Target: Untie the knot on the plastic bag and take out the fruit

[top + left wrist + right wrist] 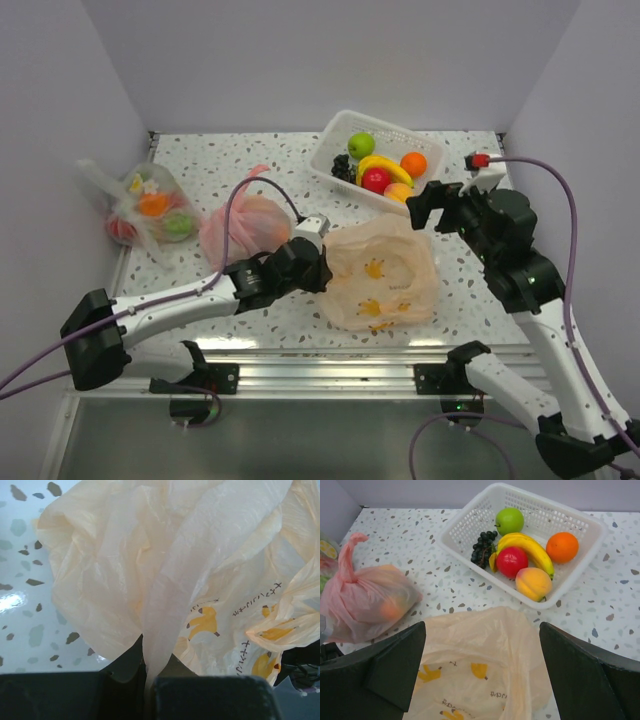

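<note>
Plastic bag (165, 580) with banana prints (204, 622), illegible script (255, 605)

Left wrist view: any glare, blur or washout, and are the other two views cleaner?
Left wrist: the bag fills the frame, bright and slightly soft, with one glare patch on the table. Right wrist: sharp, evenly lit, fruit crisp. Top external: even light, faint shadows, glare along the table's front edge.

Your left wrist view crops the plastic bag (150, 570) at top and right (its lettering (246, 657) is unreadable).
</note>
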Controlling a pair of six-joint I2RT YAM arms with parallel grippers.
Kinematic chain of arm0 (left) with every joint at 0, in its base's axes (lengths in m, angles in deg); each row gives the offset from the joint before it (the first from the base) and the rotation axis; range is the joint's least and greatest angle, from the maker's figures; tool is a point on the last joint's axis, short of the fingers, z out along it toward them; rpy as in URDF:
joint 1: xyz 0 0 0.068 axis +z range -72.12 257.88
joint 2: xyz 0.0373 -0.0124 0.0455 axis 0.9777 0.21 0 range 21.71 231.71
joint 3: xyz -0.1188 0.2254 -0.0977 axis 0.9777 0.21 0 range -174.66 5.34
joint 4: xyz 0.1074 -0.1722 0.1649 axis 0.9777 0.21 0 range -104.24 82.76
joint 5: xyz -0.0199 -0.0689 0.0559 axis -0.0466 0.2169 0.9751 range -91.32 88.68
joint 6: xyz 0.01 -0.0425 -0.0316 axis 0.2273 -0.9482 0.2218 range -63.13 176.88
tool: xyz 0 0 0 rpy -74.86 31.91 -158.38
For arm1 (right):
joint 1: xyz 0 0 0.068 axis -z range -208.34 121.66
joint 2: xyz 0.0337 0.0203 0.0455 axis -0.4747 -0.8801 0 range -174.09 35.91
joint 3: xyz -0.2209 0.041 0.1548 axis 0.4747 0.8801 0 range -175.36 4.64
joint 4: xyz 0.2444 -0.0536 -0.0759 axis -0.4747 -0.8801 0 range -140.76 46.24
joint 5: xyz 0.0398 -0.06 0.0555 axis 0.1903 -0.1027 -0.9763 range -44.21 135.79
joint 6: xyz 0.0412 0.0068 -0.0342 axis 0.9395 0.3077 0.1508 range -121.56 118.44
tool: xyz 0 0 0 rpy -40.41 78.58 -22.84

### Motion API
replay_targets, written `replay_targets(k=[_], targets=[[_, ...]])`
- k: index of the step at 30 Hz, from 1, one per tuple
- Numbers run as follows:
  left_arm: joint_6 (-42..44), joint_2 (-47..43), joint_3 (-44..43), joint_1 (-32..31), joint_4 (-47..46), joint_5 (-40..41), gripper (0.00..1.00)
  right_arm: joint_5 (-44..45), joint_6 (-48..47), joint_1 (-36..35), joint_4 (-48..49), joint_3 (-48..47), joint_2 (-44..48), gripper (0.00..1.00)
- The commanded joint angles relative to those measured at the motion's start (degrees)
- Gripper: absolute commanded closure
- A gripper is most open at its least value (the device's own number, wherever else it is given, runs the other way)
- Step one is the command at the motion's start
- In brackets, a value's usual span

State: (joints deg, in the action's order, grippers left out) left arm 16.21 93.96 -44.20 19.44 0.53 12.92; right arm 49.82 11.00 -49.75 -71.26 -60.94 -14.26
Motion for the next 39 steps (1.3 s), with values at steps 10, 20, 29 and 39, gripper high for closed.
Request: replay_targets(k=[10, 20, 29, 39], targets=[[-1.5, -2.7, 6.1, -2.4, -7.8, -4.7, 0.50, 0.3, 0.5, 0.1, -12.7, 1.9, 12.2, 0.01], [-3.3, -16.6, 3.3, -2.4, 8.7, 2.1, 0.00, 6.6, 1.2, 0.1, -19.1, 0.1, 18.1, 0.01], [-5.8, -24.7, -7.7, -2.4, 29.2, 18.6, 0.00, 18.2, -1.4, 0.1, -22.4, -3.3, 26.3, 0.01], [-8.9, -44.7, -4.7, -2.3, 40.2, 31.0, 0.00, 20.3, -2.6, 0.1, -22.3, 3.0, 37.5, 0.01]])
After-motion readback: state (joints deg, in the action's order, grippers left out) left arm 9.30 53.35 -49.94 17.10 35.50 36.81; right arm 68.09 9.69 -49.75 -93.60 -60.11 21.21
